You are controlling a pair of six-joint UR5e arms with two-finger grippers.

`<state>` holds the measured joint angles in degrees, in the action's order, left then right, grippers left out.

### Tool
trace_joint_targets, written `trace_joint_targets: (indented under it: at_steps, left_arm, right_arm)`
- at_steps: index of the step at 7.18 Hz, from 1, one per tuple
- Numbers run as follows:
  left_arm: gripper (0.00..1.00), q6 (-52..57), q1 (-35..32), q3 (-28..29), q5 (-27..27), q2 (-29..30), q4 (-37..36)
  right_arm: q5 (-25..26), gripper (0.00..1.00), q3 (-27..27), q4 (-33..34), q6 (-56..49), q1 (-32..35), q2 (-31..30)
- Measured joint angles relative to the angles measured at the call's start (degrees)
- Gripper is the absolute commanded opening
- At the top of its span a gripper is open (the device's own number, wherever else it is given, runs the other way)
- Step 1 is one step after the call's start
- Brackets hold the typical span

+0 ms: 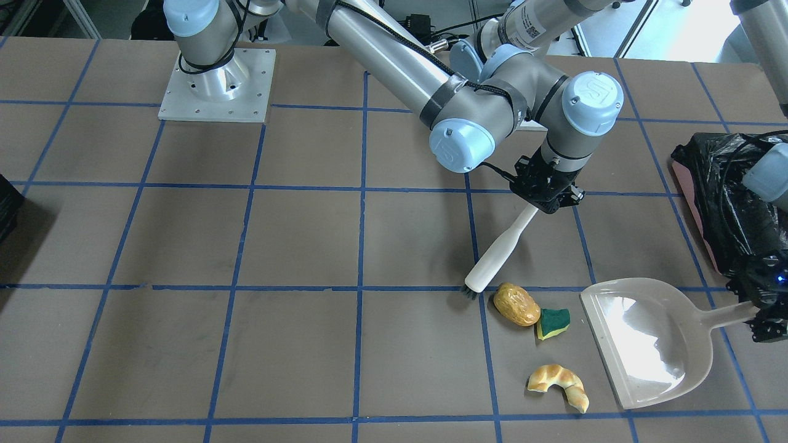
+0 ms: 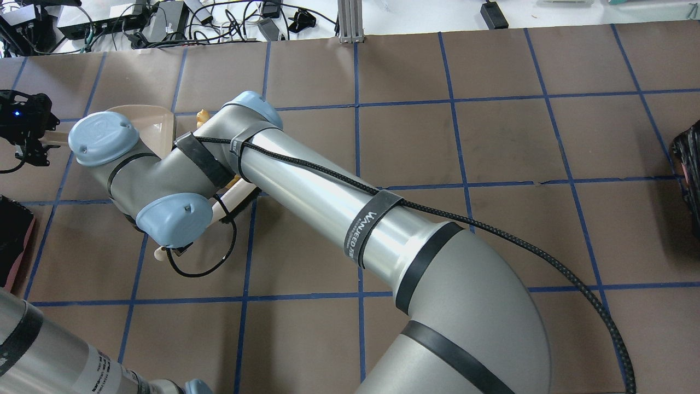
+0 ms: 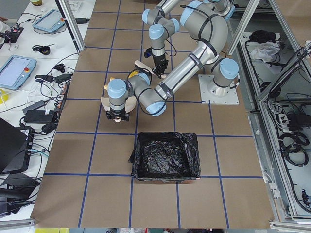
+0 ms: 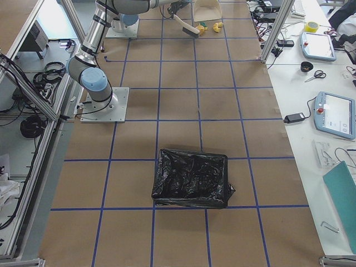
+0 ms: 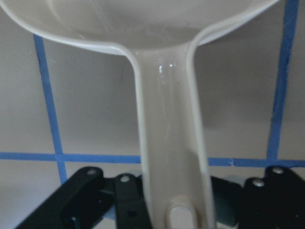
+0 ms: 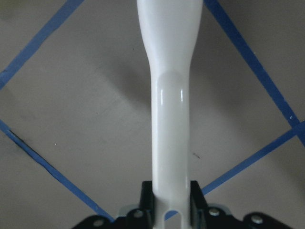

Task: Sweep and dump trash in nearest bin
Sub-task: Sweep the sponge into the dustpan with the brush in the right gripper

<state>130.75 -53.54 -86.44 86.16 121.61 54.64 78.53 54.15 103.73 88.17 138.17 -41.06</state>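
Note:
The potato-like lump (image 1: 517,304), the green-and-yellow sponge wedge (image 1: 553,323) and the croissant (image 1: 559,384) lie on the table just off the open mouth of the cream dustpan (image 1: 646,344). My left gripper (image 1: 760,311) is shut on the dustpan's handle (image 5: 167,143). My right gripper (image 1: 548,198) is shut on the white brush (image 1: 495,261), which tilts down. Its dark bristles (image 1: 471,292) touch the table just beside the lump, on the side away from the dustpan. The black-lined pinkish bin (image 1: 720,203) stands close behind the dustpan.
A second black-lined bin (image 4: 192,178) stands at the table's other end, far from the trash. The right arm's base plate (image 1: 215,80) is at the back. The right arm reaches across and hides most of the trash in the overhead view.

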Motion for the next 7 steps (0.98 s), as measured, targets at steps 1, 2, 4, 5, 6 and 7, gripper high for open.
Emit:
trace_joint_targets:
  at_steps: [1, 2, 4, 5, 6, 7]
  left_arm:
    - [0.00, 2.2, -0.5, 0.0, 0.1, 0.4, -0.8]
    - [0.00, 3.4, -0.7, 0.0, 0.1, 0.9, -1.6]
    - [0.00, 4.5, -1.0, 0.0, 0.0, 1.7, -3.0]
    - [0.00, 5.2, -1.2, 0.0, 0.0, 1.9, -3.8]
    - [0.00, 5.8, -1.7, 0.0, 0.0, 2.1, -4.7]
    - [0.00, 6.0, -2.0, 0.0, 0.0, 2.3, -5.3]
  right_arm:
    - [-0.4, 0.00, -0.2, 0.0, -0.7, -0.1, 0.6]
    - [-0.6, 0.00, -0.4, 0.1, -1.4, -0.3, 1.0]
    - [-1.5, 0.00, -1.6, 0.4, -4.6, -0.8, 2.1]
    - [-2.7, 0.00, -2.9, 0.7, -7.6, -1.3, 3.0]
    - [-4.0, 0.00, -4.6, 0.9, -11.3, -1.9, 4.1]
    - [-5.2, 0.00, -6.1, 0.9, -15.9, -2.3, 5.1]
